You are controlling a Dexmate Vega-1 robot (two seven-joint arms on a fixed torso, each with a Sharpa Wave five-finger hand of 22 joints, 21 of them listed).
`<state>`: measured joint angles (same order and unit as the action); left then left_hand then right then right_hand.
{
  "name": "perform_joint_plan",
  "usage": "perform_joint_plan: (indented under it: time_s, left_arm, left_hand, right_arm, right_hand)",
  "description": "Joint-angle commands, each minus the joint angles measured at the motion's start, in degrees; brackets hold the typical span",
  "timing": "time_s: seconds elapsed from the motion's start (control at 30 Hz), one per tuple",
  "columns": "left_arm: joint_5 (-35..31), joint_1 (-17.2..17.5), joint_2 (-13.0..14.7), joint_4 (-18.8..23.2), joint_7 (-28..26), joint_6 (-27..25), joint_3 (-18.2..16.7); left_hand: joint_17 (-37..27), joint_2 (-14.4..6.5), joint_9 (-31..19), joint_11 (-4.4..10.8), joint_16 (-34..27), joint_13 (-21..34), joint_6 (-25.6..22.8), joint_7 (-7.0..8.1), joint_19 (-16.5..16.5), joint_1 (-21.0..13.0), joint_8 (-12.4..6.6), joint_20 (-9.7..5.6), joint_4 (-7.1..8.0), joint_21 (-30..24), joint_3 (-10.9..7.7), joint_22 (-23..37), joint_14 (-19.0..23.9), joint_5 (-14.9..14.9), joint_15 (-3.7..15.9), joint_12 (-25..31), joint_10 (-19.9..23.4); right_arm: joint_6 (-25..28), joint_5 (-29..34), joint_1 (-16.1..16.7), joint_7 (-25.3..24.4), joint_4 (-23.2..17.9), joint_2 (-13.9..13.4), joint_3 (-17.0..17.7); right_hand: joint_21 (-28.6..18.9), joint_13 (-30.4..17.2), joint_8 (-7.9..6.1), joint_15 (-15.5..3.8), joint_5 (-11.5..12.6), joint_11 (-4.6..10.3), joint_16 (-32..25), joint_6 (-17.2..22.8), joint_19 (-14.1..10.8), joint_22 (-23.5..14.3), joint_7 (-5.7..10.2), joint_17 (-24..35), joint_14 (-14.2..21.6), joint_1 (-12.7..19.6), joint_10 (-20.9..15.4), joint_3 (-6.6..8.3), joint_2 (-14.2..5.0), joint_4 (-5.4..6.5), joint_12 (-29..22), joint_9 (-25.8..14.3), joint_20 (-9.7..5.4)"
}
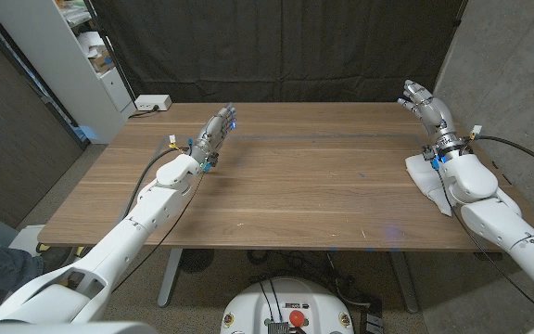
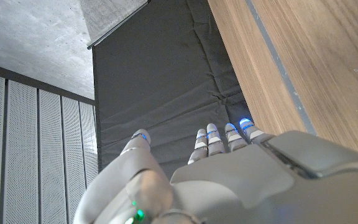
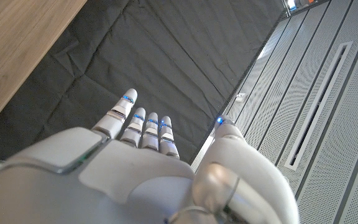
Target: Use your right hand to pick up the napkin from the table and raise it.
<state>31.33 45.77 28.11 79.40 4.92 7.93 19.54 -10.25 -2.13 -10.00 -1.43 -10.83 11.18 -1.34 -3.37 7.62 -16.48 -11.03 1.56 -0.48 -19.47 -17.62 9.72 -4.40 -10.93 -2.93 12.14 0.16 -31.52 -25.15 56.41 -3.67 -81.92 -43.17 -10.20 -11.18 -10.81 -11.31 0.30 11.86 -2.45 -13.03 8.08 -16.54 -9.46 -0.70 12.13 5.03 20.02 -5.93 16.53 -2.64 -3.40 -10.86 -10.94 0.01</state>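
- My right robot hand [image 1: 422, 100] hangs above the far right corner of the table [image 1: 286, 176], fingers stretched out and apart, holding nothing.
- In the right wrist view the same robot hand [image 3: 148, 162] shows its fingers [image 3: 143, 127] straight, with bare dark curtain beyond them and nothing between them.
- The napkin [image 1: 427, 179] lies flat on the table near its right edge, white and slightly rumpled, partly hidden under my right forearm and wrist, so I cannot see its full outline.
- My reading is that the reach has not yet begun: the hand is past the napkin, farther from me than the cloth.
- To do this well I would draw the right hand back toward me and lower it until the fingertips are over the exposed part of the napkin.
- I would come down with fingers apart, press lightly, then gather a fold between thumb and fingers before lifting, since flat cloth gives little to catch.
- I would lift straight up and slowly, watching that the cloth does not slip or drag off the edge.
- My left robot hand [image 1: 216, 134] is held over the left of the table, fingers extended, empty; I would leave it there.
- Count: one napkin, one table, two robot hands.
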Motion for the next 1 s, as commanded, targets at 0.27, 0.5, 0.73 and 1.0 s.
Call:
perform_joint_plan:
  time_s: [0.27, 0.5, 0.73, 1.0]
  left_arm:
    - [-0.12, -2.56, -0.19, -3.23, 2.17, -0.44, -0.16]
    - [-0.08, -3.58, -0.68, -4.93, 3.16, -0.26, -0.13]
    - [-0.26, -4.66, -1.39, -6.7, 3.92, 0.25, -0.02]
    - [-0.58, -5.19, -1.7, -7.56, 4.35, 0.69, -0.04]
  left_hand:
    - [-0.16, -0.21, -0.27, 0.04, -0.03, 0.19, -0.41, -0.34, 0.11, -0.44, -0.01, 0.33, -0.53, 0.65, -0.33, 0.25, -0.11, 0.33, -0.24, 0.16, -0.12]
    - [-0.16, -0.27, -0.28, 0.0, -0.04, 0.19, -0.47, -0.36, 0.05, -0.46, 0.02, 0.17, -0.64, 0.89, -0.33, 0.26, -0.1, 0.37, -0.17, 0.15, -0.13]
    - [-0.17, -0.35, -0.28, 0.0, -0.03, 0.19, -0.48, -0.42, -0.05, -0.49, 0.07, 0.12, -0.77, 1.15, -0.35, 0.27, -0.1, 0.41, -0.22, 0.17, -0.08]
    - [-0.17, -0.41, -0.28, 0.02, -0.04, 0.19, -0.48, -0.44, -0.15, -0.51, 0.11, 0.03, -0.89, 1.4, -0.35, 0.28, -0.08, 0.43, -0.25, 0.19, -0.03]
  right_arm:
    - [-0.13, 3.86, -0.1, -2.67, 0.37, -0.98, 0.25]
    - [-0.68, 8.54, -0.31, -4.88, 0.92, -2.26, 0.17]
    - [-0.22, 9.88, 0.28, -6.24, 0.8, -3.08, 0.63]
    - [0.14, 10.01, 2.24, -7.39, -0.65, -3.82, 1.59]
  right_hand:
    - [0.41, -0.09, -0.28, 0.52, -0.05, -0.12, 0.35, 0.33, 0.63, -0.26, 0.26, 0.21, -0.81, -0.04, -0.29, -0.28, 0.12, -0.3, -0.41, -0.02, 0.17]
    - [0.43, -0.1, -0.17, 0.57, -0.04, -0.26, 0.6, 0.13, 0.72, -0.26, -0.15, 0.17, -1.29, 0.11, 0.04, -0.23, 0.06, -0.44, -0.29, -0.03, 0.16]
    - [0.42, -0.1, -0.1, 0.58, -0.04, -0.29, 0.65, -0.01, 0.75, -0.26, -0.31, 0.16, -1.36, 0.17, 0.25, -0.21, 0.02, -0.52, -0.22, -0.03, 0.15]
    - [0.4, -0.11, -0.13, 0.52, -0.03, -0.23, 0.67, 0.08, 0.76, -0.26, -0.77, 0.15, -1.34, 0.21, 0.24, -0.19, -0.03, -0.58, -0.24, -0.04, 0.17]
